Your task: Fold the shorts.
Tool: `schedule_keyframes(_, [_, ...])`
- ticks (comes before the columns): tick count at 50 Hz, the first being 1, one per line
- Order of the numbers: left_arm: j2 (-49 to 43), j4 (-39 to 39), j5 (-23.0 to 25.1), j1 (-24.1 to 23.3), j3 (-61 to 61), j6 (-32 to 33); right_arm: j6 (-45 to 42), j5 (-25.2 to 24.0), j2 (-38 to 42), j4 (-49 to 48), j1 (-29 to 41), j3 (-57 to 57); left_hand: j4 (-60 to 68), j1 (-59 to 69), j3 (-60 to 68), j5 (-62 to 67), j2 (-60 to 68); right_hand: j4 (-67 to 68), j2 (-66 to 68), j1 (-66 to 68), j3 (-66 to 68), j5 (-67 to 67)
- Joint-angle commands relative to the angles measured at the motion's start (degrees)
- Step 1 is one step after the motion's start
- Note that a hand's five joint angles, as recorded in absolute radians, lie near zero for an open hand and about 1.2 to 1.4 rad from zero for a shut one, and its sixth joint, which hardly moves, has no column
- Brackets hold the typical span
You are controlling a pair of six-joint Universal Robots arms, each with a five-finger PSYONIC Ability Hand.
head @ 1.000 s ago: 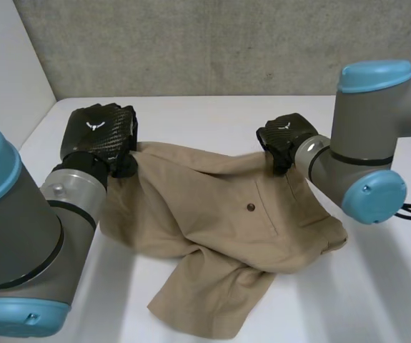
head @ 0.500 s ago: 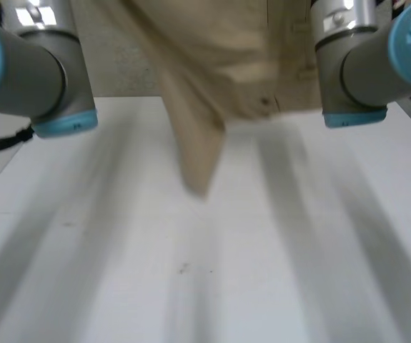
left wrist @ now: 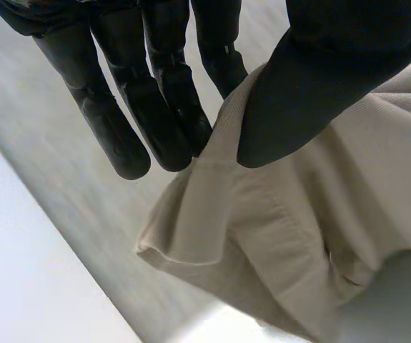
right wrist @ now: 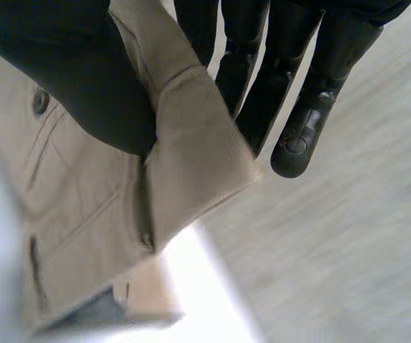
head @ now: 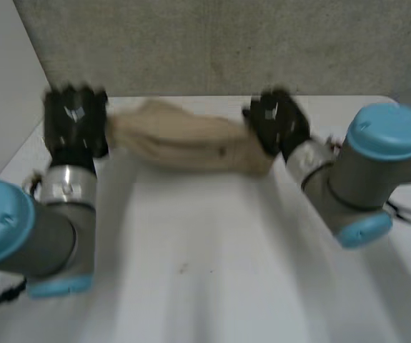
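Note:
The tan shorts (head: 184, 139) hang stretched between my two hands at the far side of the white table (head: 212, 257). My left hand (head: 75, 120) pinches the left end of the cloth; in the left wrist view its thumb (left wrist: 312, 86) presses the shorts (left wrist: 312, 214) against its fingers (left wrist: 155, 100). My right hand (head: 276, 121) grips the right end. In the right wrist view its thumb (right wrist: 69, 71) clamps a folded edge of the shorts (right wrist: 191, 143), with a button (right wrist: 41, 101) beside it, against the fingers (right wrist: 269, 93).
A grey concrete wall (head: 226, 43) rises behind the table's far edge. A pale wall (head: 5, 78) stands at the left. My two arms (head: 41, 229) (head: 362, 179) flank the bare white tabletop in front.
A second ago the shorts lay spread on the table under both hands. They were then lifted high, and now hang bunched between the hands, low over the table's far side.

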Motion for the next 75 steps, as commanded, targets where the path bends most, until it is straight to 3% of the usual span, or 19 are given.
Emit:
schedule_keyframes(1, [-2.8, -18.7, 0.0, -2.8, -3.0, 0.5, 0.7, 1.6, 1.3, 13.3, -0.2, 2.9, 11.4, 15.4, 11.5, 12.9, 11.1, 11.8, 12.5, 23.9, 12.5, 14.1])
schedule_keyframes(9, [2.3, -41.2, 0.1, -3.7, -3.7, -0.1, 5.2, 2.5, -5.8, 25.2, -0.6, 8.7, 11.4, 15.4, 11.5, 12.9, 11.1, 11.8, 12.5, 23.9, 12.5, 14.1])
schedule_keyframes(16, [9.3, -48.6, 0.4, -3.9, -6.5, -0.1, 5.4, 1.0, -11.1, 29.4, -0.9, 15.2, 11.4, 15.4, 11.5, 12.9, 11.1, 11.8, 12.5, 23.9, 12.5, 14.1])
schedule_keyframes(19, [13.4, -50.8, 0.4, -4.8, -7.4, 0.1, 2.3, 0.7, -15.5, 33.2, -0.8, 18.5, 11.4, 15.4, 11.5, 12.9, 11.1, 11.8, 12.5, 23.9, 12.5, 14.1])
schedule_keyframes(23, [18.5, -57.7, 2.8, -7.0, -7.1, 0.6, -8.8, 0.7, -20.1, 44.0, -1.1, 21.8, 11.4, 15.4, 11.5, 12.9, 11.1, 11.8, 12.5, 23.9, 12.5, 14.1])
schedule_keyframes(26, [21.4, -65.5, 8.0, -7.4, -5.6, 0.7, -16.2, 0.4, -22.9, 51.7, -3.7, 23.2, 11.4, 15.4, 11.5, 12.9, 11.1, 11.8, 12.5, 23.9, 12.5, 14.1])
schedule_keyframes(29, [21.8, -68.3, 12.4, -7.2, -3.4, 1.1, -17.0, -1.2, -23.8, 52.2, -6.1, 21.9, 11.4, 15.4, 11.5, 12.9, 11.1, 11.8, 12.5, 23.9, 12.5, 14.1])
schedule_keyframes(34, [18.2, -62.6, 13.9, -2.4, 1.0, 5.5, -12.9, -2.4, -21.7, 48.1, -7.2, 16.2, 11.4, 15.4, 11.5, 12.9, 11.1, 11.8, 12.5, 23.9, 12.5, 14.1])
schedule_keyframes(39, [6.3, -49.6, 13.5, 0.0, 9.3, 11.8, -4.5, -0.8, -10.8, 41.9, -6.5, 6.8, 11.4, 15.4, 11.5, 12.9, 11.1, 11.8, 12.5, 23.9, 12.5, 14.1])
schedule_keyframes(44, [-8.9, -35.7, 11.6, -0.2, 23.6, 16.3, -0.4, 5.5, -4.3, 37.4, -5.7, -2.0, 11.4, 15.4, 11.5, 12.9, 11.1, 11.8, 12.5, 23.9, 12.5, 14.1])
schedule_keyframes(51, [-27.5, -30.9, 11.7, -0.9, 42.1, 21.5, -1.3, 13.2, 2.9, 22.4, -5.2, -8.1, 11.4, 15.4, 11.5, 12.9, 11.1, 11.8, 12.5, 23.9, 12.5, 14.1])
schedule_keyframes(56, [-39.0, -27.8, 11.8, -0.9, 53.3, 23.9, -2.4, 14.1, 8.3, 13.7, -4.4, -10.2, 11.4, 15.4, 11.5, 12.9, 11.1, 11.8, 12.5, 23.9, 12.5, 14.1])
schedule_keyframes(61, [-42.4, -23.7, 12.6, -1.1, 53.8, 23.5, -6.4, 14.6, 13.3, 11.7, -3.7, -12.0, 10.2, 14.3, 10.4, 11.8, 10.0, 11.8, 12.5, 23.9, 12.5, 14.1])
schedule_keyframes(62, [-42.6, -22.8, 13.0, -1.1, 53.6, 23.4, -7.1, 14.7, 13.8, 11.6, -3.6, -12.2, 4.4, 8.5, 4.5, 6.0, 4.2, 1.1, 1.7, 13.2, 1.7, 3.3])
schedule_keyframes(63, [-42.7, -21.9, 13.4, -1.2, 53.4, 23.5, -7.7, 15.5, 14.1, 11.1, -3.4, -12.5, -4.0, 0.1, -3.8, -2.4, -4.2, -27.4, -26.7, -15.2, -26.7, -25.1])
schedule_keyframes(64, [-42.6, -20.2, 13.9, -1.4, 52.8, 23.5, -7.5, 16.1, 14.1, 10.6, -3.4, -12.6, -30.5, -26.5, -30.4, -29.0, -30.8, -39.5, -38.8, -27.4, -38.8, -37.2])
schedule_keyframes(66, [-42.4, -18.4, 13.8, -1.6, 52.1, 23.6, -7.0, 17.6, 13.9, 8.8, -3.2, -12.5, -55.3, -51.2, -55.1, -53.7, -55.5, -58.2, -57.5, -46.1, -57.5, -55.9])
schedule_keyframes(70, [-40.9, -12.9, 13.7, -2.1, 50.2, 23.5, -4.3, 20.3, 10.1, 2.8, -3.1, -10.7, -58.6, -54.6, -58.5, -57.1, -58.9, -58.2, -57.5, -46.1, -57.5, -55.9])
schedule_keyframes(75, [-33.9, -8.1, 13.2, -1.6, 44.1, 23.3, -0.5, 19.3, 1.9, 0.5, -3.1, -5.7, -58.6, -54.6, -58.5, -57.1, -58.9, -58.2, -57.5, -46.1, -57.5, -55.9])
